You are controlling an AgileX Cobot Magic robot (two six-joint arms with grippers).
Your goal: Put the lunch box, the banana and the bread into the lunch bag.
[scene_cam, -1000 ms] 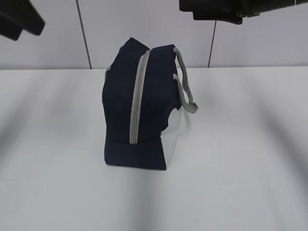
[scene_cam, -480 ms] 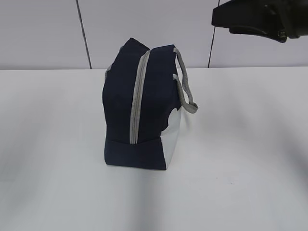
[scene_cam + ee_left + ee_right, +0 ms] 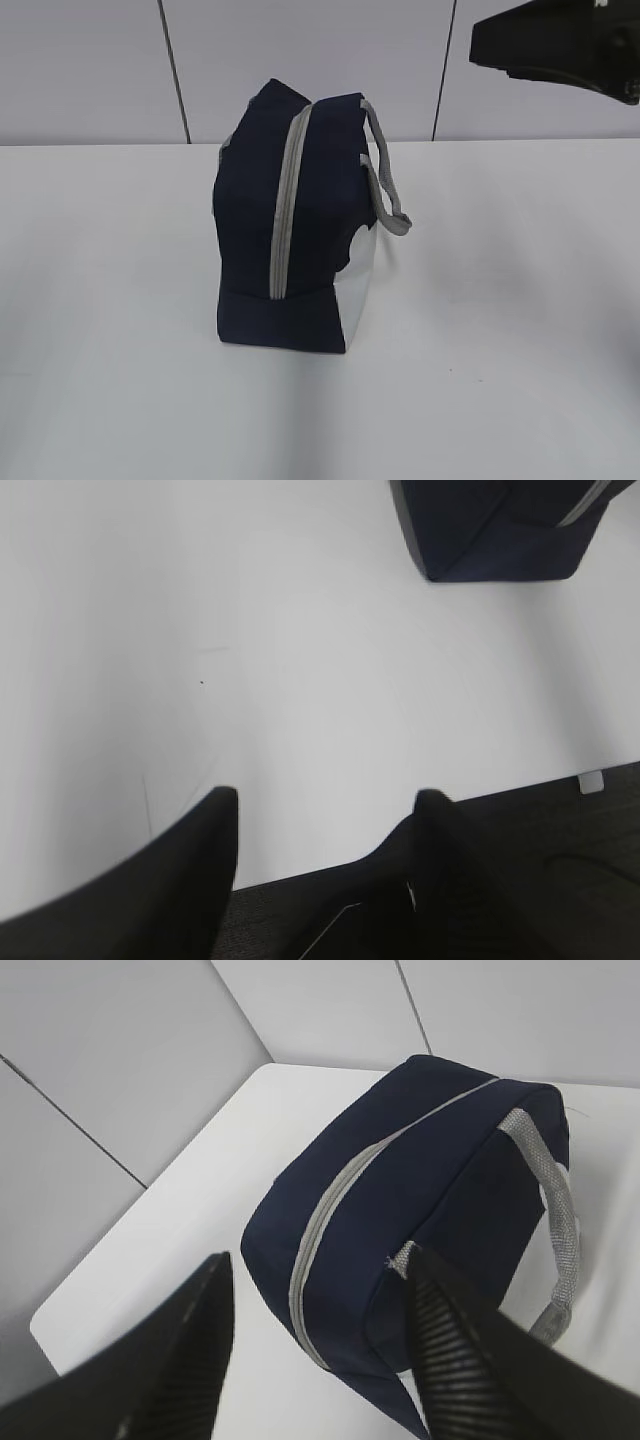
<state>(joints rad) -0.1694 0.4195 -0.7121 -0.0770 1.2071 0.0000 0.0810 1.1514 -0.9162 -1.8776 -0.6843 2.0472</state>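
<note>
On white table, zipped lunch bag upright, right hand spread above

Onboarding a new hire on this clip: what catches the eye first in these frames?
The dark navy lunch bag stands alone mid-table, its grey zipper closed from top down the near end, a grey handle looping off its right side. The right gripper hangs open above it, empty; the left gripper is open over bare table near the edge.

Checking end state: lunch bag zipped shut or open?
Shut. The lunch bag stands upright, and its grey zipper runs closed along the whole visible length in the exterior and right wrist views; no lining shows.
</note>
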